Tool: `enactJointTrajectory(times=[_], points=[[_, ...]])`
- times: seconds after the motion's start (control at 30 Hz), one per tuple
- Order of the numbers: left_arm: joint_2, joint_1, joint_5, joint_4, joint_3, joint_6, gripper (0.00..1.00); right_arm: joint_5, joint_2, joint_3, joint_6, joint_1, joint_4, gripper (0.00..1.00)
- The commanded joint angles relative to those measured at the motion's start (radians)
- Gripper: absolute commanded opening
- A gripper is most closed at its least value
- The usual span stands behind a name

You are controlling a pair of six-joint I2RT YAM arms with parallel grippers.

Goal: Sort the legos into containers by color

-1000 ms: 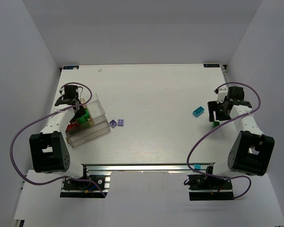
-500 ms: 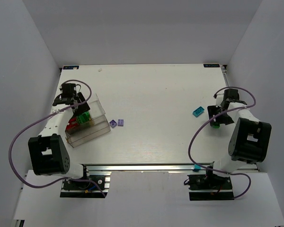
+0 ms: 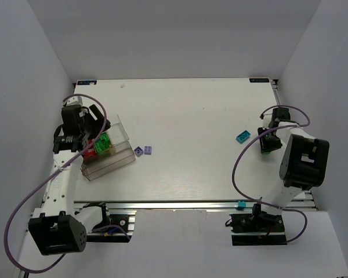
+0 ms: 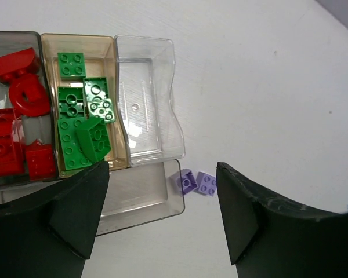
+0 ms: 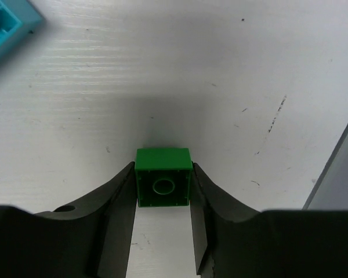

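Legos [image 4: 81,110] in red and green fill the containers [image 4: 174,87] at the worktop's [image 3: 191,116] left, under the wide-open left gripper [image 4: 162,174] — one green lego [image 5: 162,184] at the right sits clamped by the right gripper [image 5: 162,176].

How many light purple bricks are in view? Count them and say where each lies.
2. One purple brick lies on the table by a corner of the clear container; the other purple brick sits right beside it, farther out. More could hide behind the left gripper.
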Motion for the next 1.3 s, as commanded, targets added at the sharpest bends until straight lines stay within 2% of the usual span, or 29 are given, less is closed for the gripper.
enactJointTrajectory(times=[0.0, 0.1, 0.13, 0.2, 0.27, 0.3, 0.33, 0.37, 0.4, 0.47, 0.53, 0.57, 0.6, 0.67, 0.73, 0.77, 0.87, 1.0, 1.13, 1.2, 1.23, 1.27], points=[[-0.044, -0.002, 0.055, 0.016, -0.01, -0.018, 0.84, -0.073, 0.012, 0.069, -0.032, 0.004, -0.03, 0.0], [-0.09, -0.002, 0.085, 0.022, -0.017, -0.017, 0.84, -0.274, -0.008, 0.122, -0.09, 0.047, -0.131, 0.0], [-0.116, -0.002, 0.093, 0.029, -0.027, -0.018, 0.84, -0.396, -0.03, 0.159, -0.112, 0.062, -0.148, 0.0], [-0.142, -0.002, 0.119, 0.05, -0.036, -0.02, 0.84, -0.578, -0.052, 0.193, -0.193, 0.16, -0.179, 0.0], [-0.176, -0.002, 0.133, 0.065, -0.051, -0.029, 0.84, -0.667, -0.052, 0.256, -0.239, 0.315, -0.17, 0.0], [-0.185, -0.002, 0.138, 0.067, -0.053, -0.031, 0.84, -0.735, -0.026, 0.282, -0.247, 0.35, -0.147, 0.0], [-0.204, -0.002, 0.136, 0.064, -0.054, -0.038, 0.84, -0.759, -0.003, 0.344, -0.249, 0.392, -0.133, 0.0], [-0.213, -0.002, 0.132, 0.059, -0.051, -0.04, 0.85, -0.774, 0.023, 0.386, -0.249, 0.517, -0.116, 0.0], [-0.221, -0.002, 0.13, 0.055, -0.048, -0.04, 0.85, -0.779, 0.093, 0.431, -0.238, 0.554, -0.075, 0.0], [-0.244, -0.002, 0.124, 0.035, -0.033, -0.043, 0.84, -0.77, 0.194, 0.628, -0.177, 0.7, -0.047, 0.0], [-0.256, -0.002, 0.109, 0.004, -0.018, -0.044, 0.85, -0.756, 0.384, 0.821, -0.103, 0.786, -0.046, 0.0], [-0.273, -0.002, 0.098, -0.005, -0.002, -0.049, 0.84, -0.753, 0.452, 1.059, -0.018, 0.832, -0.047, 0.0], [-0.281, -0.002, 0.09, -0.013, 0.002, -0.052, 0.84, -0.754, 0.589, 1.181, 0.024, 0.875, -0.05, 0.0], [-0.302, -0.002, 0.076, -0.04, 0.016, -0.063, 0.84, -0.735, 0.693, 1.433, 0.102, 0.92, 0.015, 0.0], [-0.328, -0.002, 0.055, -0.08, 0.036, -0.069, 0.84, -0.698, 0.717, 1.401, 0.175, 1.003, 0.139, 0.0], [-0.336, -0.002, 0.047, -0.092, 0.042, -0.069, 0.84, -0.678, 0.692, 1.246, 0.196, 1.018, 0.334, 0.0], [-0.382, -0.002, 0.018, -0.146, 0.065, -0.07, 0.84, -0.601, 0.621, 1.076, 0.238, 1.136, 0.645, 0.0], [-0.416, -0.002, 0.001, -0.218, 0.094, -0.063, 0.84, -0.486, 0.733, 1.181, 0.313, 1.214, 0.755, 0.0], [-0.423, -0.002, -0.006, -0.28, 0.127, -0.049, 0.85, -0.432, 0.767, 1.16, 0.313, 1.257, 0.872, 0.0], [-0.426, -0.002, -0.013, -0.292, 0.133, -0.044, 0.85, -0.402, 0.778, 1.146, 0.31, 1.265, 0.885, 0.05], [-0.428, -0.011, -0.013, -0.3, 0.134, -0.041, 0.85, -0.39, 0.782, 1.128, 0.302, 1.273, 0.892, 0.12], [-0.429, -0.011, -0.01, -0.301, 0.134, -0.041, 0.85, -0.377, 0.784, 1.12, 0.292, 1.276, 0.895, 0.14]])
